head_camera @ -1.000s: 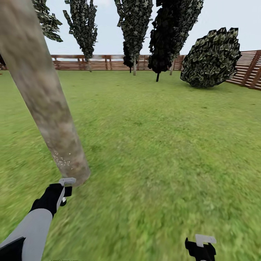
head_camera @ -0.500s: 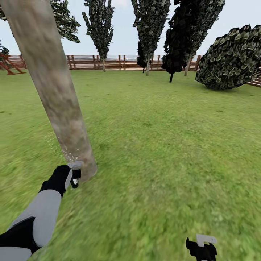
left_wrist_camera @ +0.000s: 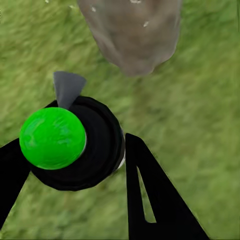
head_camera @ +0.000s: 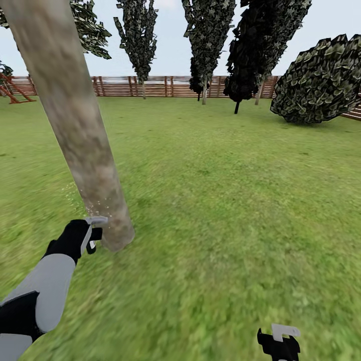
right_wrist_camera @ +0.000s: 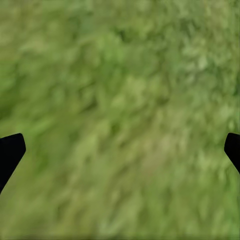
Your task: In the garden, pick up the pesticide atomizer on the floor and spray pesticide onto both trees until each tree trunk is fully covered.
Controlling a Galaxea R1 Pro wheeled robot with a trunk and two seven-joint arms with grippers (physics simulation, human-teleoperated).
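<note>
Grass (head_camera: 225, 210) lies blurry and green around a thick, smooth, mottled grey-beige trunk (head_camera: 80, 130). Beside its base, the left gripper (head_camera: 93, 235) clamps a round dark spray bottle (left_wrist_camera: 85, 145) with a glossy green top and thin grey nozzle. The right gripper (head_camera: 279, 342) hangs spread wide and empty over the lawn.

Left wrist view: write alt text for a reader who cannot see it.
The left gripper is shut on a round black pesticide atomizer with a bright green cap and grey nozzle. The nozzle points toward the base of a thick mottled grey-beige tree trunk, which rises from blurry green grass.
</note>
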